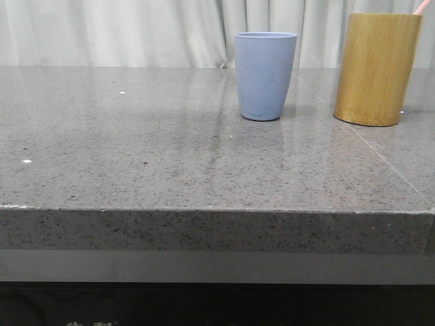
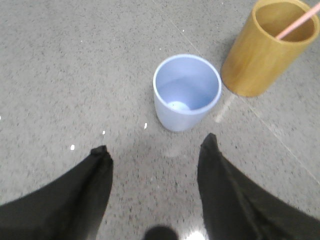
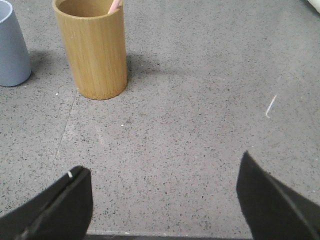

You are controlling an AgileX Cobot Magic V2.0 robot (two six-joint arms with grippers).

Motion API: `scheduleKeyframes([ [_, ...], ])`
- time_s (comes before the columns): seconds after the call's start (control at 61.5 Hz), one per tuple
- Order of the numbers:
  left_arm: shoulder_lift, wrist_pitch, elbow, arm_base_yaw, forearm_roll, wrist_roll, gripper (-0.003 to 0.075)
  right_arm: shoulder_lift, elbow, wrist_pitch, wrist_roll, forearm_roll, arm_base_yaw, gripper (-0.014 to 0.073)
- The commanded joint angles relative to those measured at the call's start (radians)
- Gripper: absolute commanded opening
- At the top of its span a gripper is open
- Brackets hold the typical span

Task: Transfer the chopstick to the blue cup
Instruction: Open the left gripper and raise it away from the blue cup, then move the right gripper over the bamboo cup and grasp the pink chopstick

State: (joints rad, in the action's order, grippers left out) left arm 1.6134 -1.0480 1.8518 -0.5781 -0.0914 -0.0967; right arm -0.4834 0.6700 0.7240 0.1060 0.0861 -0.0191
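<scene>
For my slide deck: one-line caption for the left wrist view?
Open left claw above empty blue cup; pink chopstick in bamboo holder.

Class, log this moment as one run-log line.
pale pink chopstick: in bamboo holder | grey-blue cup: empty | left hand, right hand: open

Item count: one blue cup (image 1: 265, 76), one bamboo holder (image 1: 376, 69), one chopstick (image 2: 296, 24) (pale pink), two hands.
</scene>
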Motion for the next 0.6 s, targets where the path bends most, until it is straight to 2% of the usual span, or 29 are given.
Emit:
scheduleKeyframes([
  [0.0, -0.168, 0.152, -0.148, 0.0, -0.004, 0.001, 0.0388, -0.012, 0.029, -0.076, 0.002, 0.004, 0.007, 0.0601],
  [0.195, -0.419, 0.309, -0.499, 0.0, -0.001, 0.006, 0.0388, -0.012, 0.029, -0.076, 0.002, -0.044, 0.007, 0.0601],
  [0.309, -0.534, 0.34, -0.637, 0.0, -0.001, 0.011, 0.0388, -0.02, 0.029, -0.051, 0.002, -0.064, 0.007, 0.0601],
  [0.423, -0.624, 0.355, -0.729, 0.0, -0.001, 0.01, 0.0388, -0.053, 0.029, -0.008, 0.015, -0.07, 0.007, 0.0601],
  [0.586, -0.694, 0.367, -0.779, 0.0, -0.001, 0.01, 0.0388, -0.116, 0.047, -0.015, 0.07, -0.067, 0.008, 0.0601],
])
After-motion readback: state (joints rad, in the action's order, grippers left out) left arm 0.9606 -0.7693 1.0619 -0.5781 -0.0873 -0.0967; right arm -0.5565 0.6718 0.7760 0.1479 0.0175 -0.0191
